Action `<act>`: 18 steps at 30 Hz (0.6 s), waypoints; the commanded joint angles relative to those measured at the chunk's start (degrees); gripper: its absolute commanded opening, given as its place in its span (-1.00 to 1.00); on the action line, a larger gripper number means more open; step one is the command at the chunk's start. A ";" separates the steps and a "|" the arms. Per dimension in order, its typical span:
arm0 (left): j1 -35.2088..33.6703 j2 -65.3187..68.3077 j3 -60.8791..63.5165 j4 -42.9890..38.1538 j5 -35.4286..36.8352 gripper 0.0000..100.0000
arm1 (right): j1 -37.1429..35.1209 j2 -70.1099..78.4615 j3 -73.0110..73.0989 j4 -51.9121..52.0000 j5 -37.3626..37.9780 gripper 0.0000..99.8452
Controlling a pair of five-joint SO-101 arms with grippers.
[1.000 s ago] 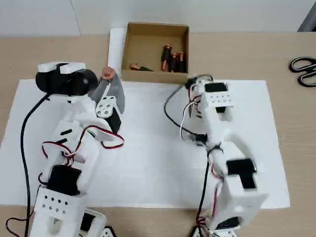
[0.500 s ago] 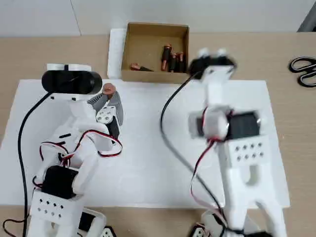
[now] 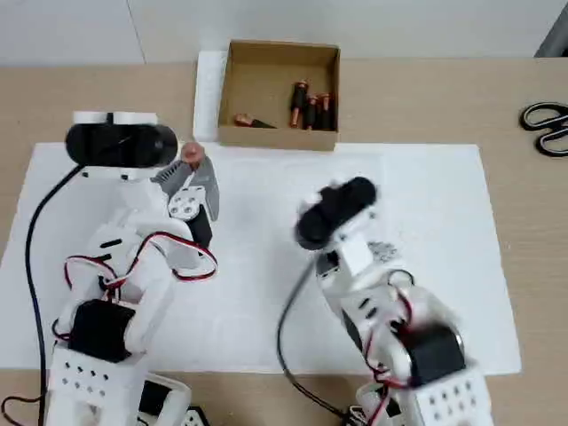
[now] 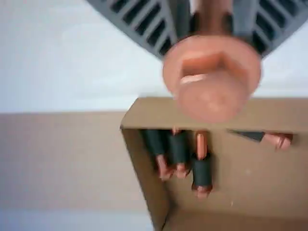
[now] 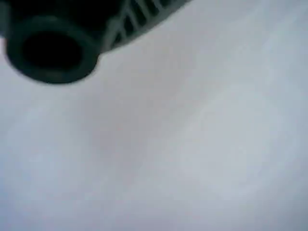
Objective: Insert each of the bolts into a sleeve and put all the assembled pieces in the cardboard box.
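Copper bolt (image 4: 211,77) clamped head-out in the left gripper (image 3: 188,162), just near-left of the cardboard box (image 3: 280,136), where four assembled pieces (image 3: 312,106) already lie. The right gripper (image 5: 72,33) pinches a black sleeve (image 5: 50,55) over the white sheet (image 3: 266,266), mid-table. This pair looks unjoined yet, likely the last. Bolt's shank hides between the fingers (image 4: 139,21); the sleeve's body runs out of frame.

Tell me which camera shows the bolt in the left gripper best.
Left wrist view: the bolt sits large and close, head on, clamped in the left gripper. The high view shows it as a small copper spot at the gripper's tip. The right wrist view faces a black sleeve.
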 commanded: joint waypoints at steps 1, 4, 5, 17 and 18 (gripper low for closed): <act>0.53 -0.35 -5.85 0.18 0.00 -0.99 | 4.88 -7.78 8.62 -17.45 0.62 -0.99; 0.53 2.11 -9.71 2.02 0.09 -0.99 | 6.73 -8.84 12.04 -25.54 0.70 -0.99; 0.53 4.13 -12.09 3.87 0.09 -0.99 | 6.55 -8.84 12.31 -27.38 0.79 -0.99; 10.11 28.48 -46.11 14.24 11.69 -0.99 | -4.18 -9.36 12.57 -40.04 0.88 -0.99; 10.90 28.40 -46.11 12.75 12.22 -0.99 | -4.26 -9.36 12.75 -40.04 0.79 -0.99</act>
